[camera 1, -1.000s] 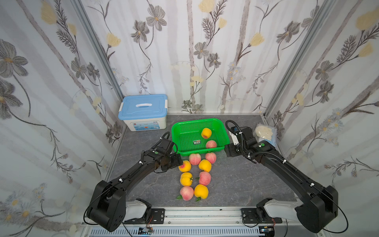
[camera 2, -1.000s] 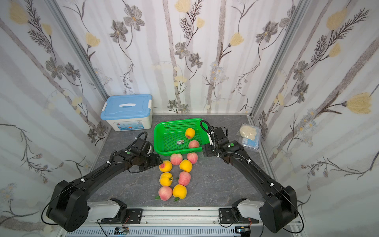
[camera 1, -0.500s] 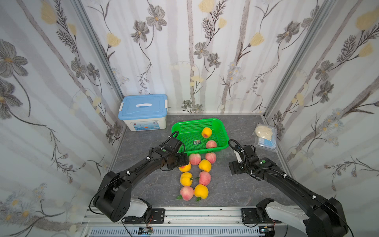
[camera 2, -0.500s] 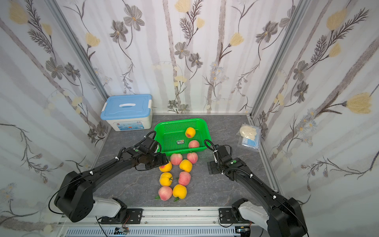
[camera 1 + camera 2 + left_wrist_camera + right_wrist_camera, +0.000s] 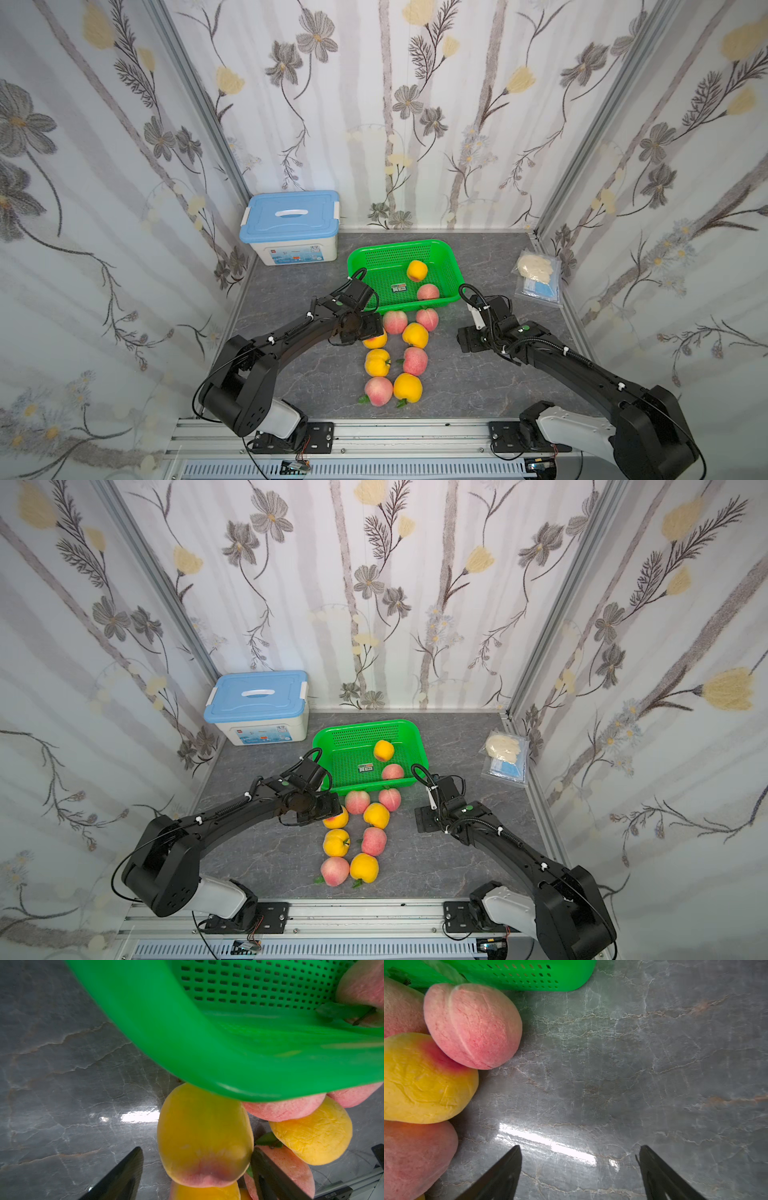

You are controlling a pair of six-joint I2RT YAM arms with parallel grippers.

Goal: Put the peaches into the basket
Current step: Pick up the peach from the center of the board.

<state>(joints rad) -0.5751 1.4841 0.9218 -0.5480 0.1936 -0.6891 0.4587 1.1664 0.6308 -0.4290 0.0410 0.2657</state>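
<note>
The green basket (image 5: pixel 361 254) holds a yellow peach (image 5: pixel 417 270) and a pink peach (image 5: pixel 427 292). Several more peaches lie in two rows on the table just in front of it, among them a pink one (image 5: pixel 395 322) and a yellow one (image 5: pixel 414 335). My left gripper (image 5: pixel 371 329) hangs over the leftmost yellow peach (image 5: pixel 203 1136), open around it: one finger (image 5: pixel 268 1169) touches it, the other finger (image 5: pixel 124 1174) stands apart. My right gripper (image 5: pixel 581 1146) is open over bare table, to the right of a pink peach (image 5: pixel 471 1026).
A white storage box with a blue lid (image 5: pixel 291 226) stands at the back left. A clear bag of gloves and masks (image 5: pixel 538 276) lies at the back right. Papered walls close three sides, and a metal rail (image 5: pixel 395 432) runs along the front.
My left gripper has moved right, from beside the rows to over the leftmost yellow peach. My right arm has drawn back from the basket's right side to low over the table.
</note>
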